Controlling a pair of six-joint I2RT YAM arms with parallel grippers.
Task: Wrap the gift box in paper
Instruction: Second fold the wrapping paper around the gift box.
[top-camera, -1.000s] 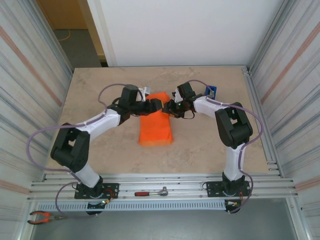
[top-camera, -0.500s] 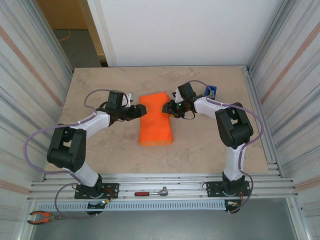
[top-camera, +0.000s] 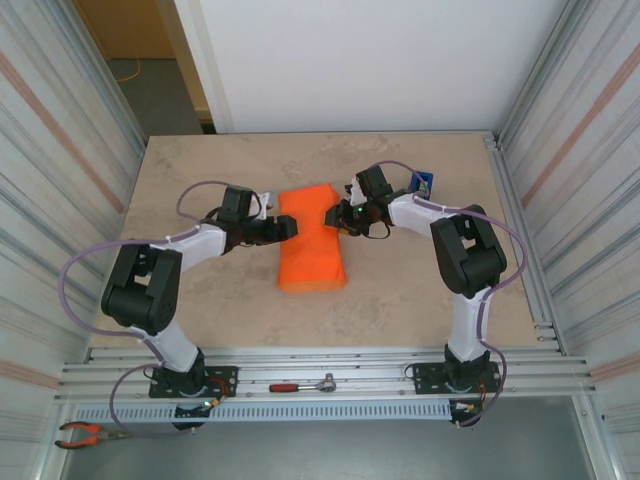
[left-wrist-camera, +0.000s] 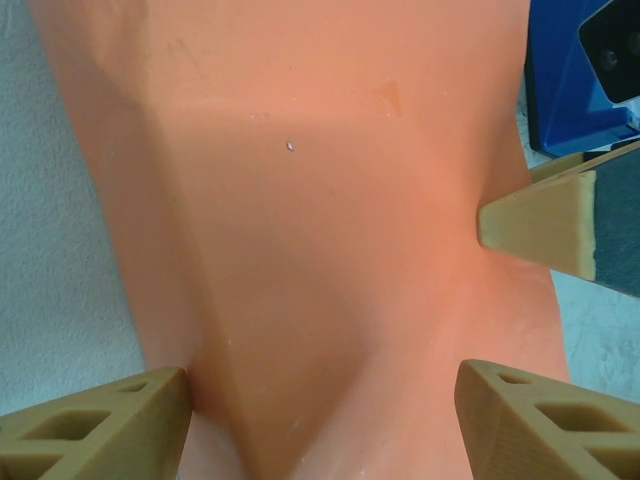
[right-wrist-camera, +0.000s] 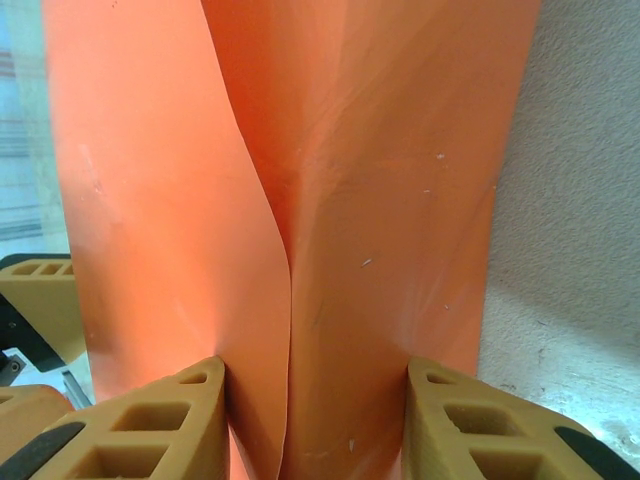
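Locate the paper (top-camera: 310, 245) at the middle of the table (top-camera: 200, 170), lying as one long orange bundle running far to near, with the gift box wrapped under it and not separable by outline. Find the left gripper (top-camera: 287, 227) at the bundle's left edge, toward the far end, and the right gripper (top-camera: 336, 215) across from it at the right edge. In the left wrist view, note the left gripper's fingers (left-wrist-camera: 95, 425) standing wide apart at the bottom corners, with a creased fold of paper between them and no pinch evident: read as open. In the same view, note one finger (left-wrist-camera: 540, 225) of the right gripper pressing a dent into the paper's side, with the blue tape dispenser (left-wrist-camera: 575, 75) just behind. In the right wrist view, note the right gripper's fingers (right-wrist-camera: 150, 425) set at a moderate gap, each against one side of an upright ridge of paper with a loose flap: read as gripping the paper. Find a ratchet wrench (top-camera: 305, 384) on the front rail and pliers (top-camera: 85, 433) at the near left corner.
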